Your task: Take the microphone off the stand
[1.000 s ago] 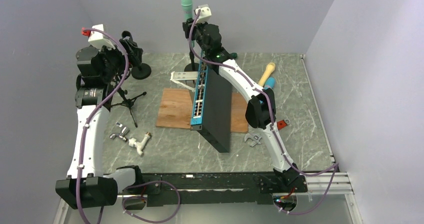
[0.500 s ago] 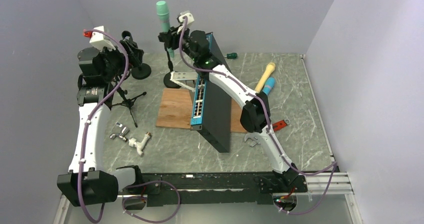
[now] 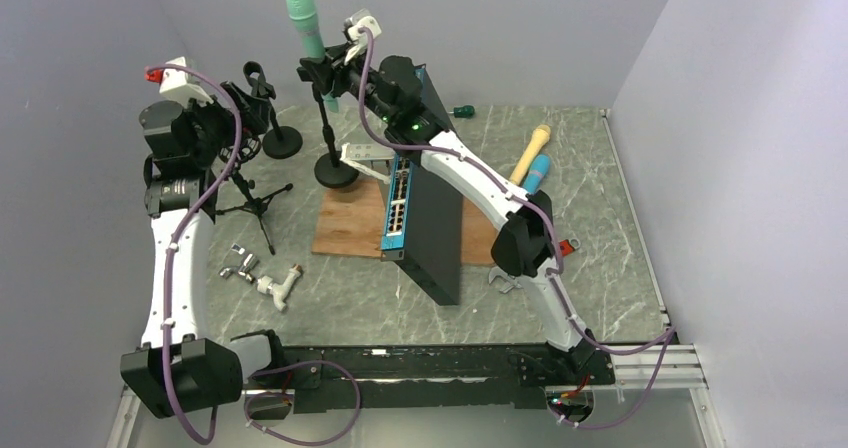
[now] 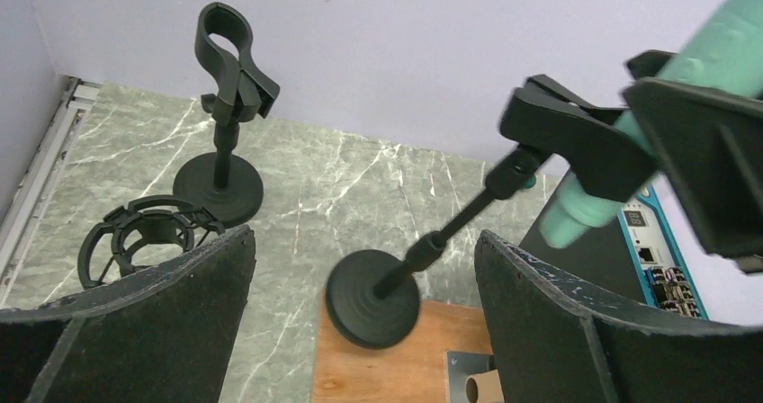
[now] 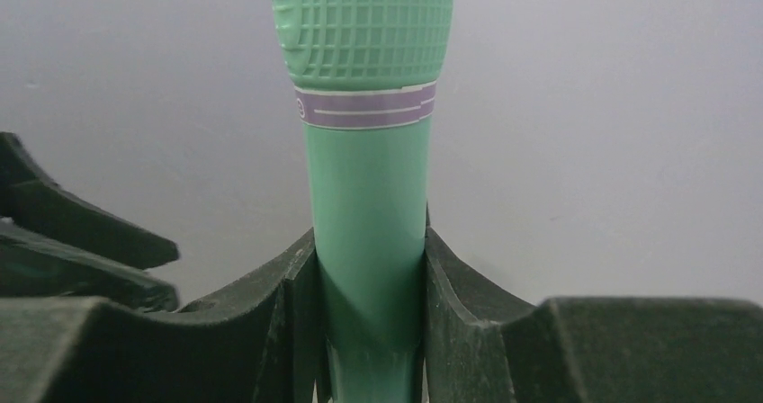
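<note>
Marble bench | I see right gripper clamped on green microphone (stand clip just beside it) | left gripper wide apart, empty, stand base just ahead

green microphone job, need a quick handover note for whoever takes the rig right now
Right gripper: shut on the green microphone, gripping its handle below the head.
Left gripper: open, holding nothing, pointed toward the stand.
Things: the microphone appears to sit in the stand's clip. The stand leans over, its base by the corner of the wooden board.
Done: microphone gripped.
Left: pull it free of the clip. The left gripper could probably steady the stand first.
</note>
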